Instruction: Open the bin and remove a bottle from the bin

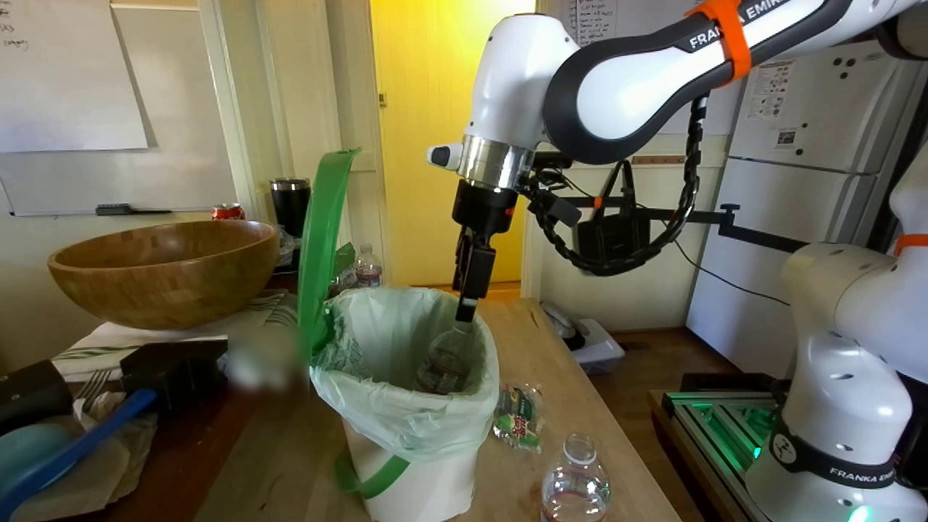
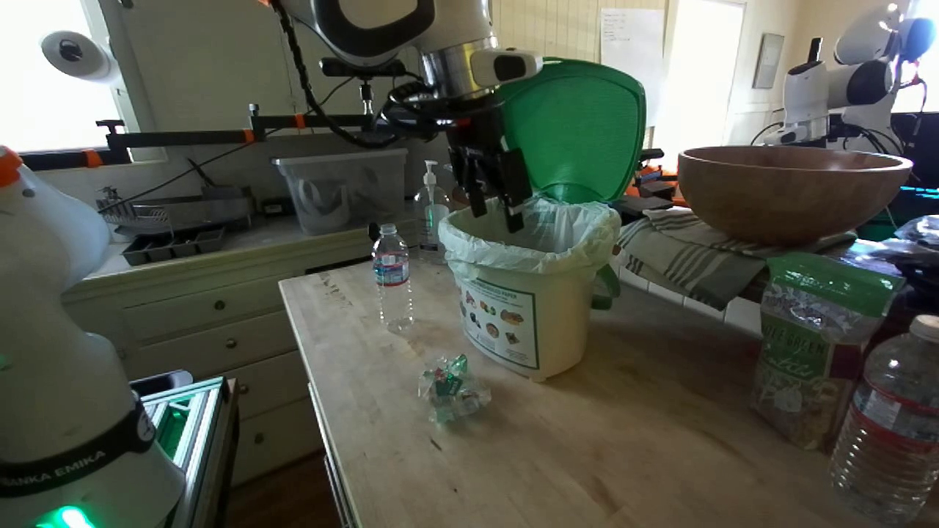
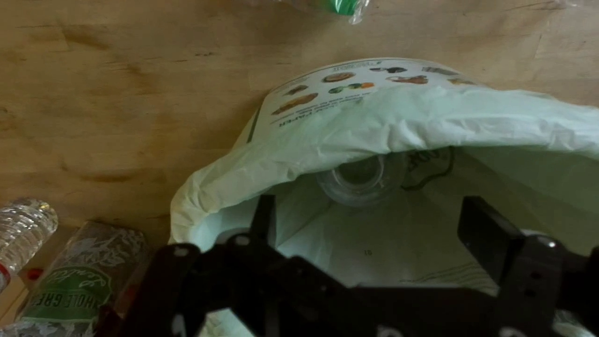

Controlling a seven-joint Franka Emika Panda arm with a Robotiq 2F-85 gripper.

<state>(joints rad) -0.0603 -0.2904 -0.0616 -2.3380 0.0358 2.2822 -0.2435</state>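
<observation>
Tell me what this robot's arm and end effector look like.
The arm is glossy white and dark grey, with rounded segments and orange straps; a low black band reads FRANKA EMIKA. It also has a silver metal collar and a black braided cable. The end effector is black and angular, with two blocky fingers.

Your bin point(image 1: 435, 493) is white, with a green lid point(image 2: 572, 125) and a pale green liner point(image 3: 412, 121); the bottle point(image 1: 444, 362) inside is clear. Your pincer point(image 2: 497, 218) is black. The bowl point(image 2: 792, 202) is brown, and the cloth point(image 2: 678, 257) carries dark stripes.
</observation>
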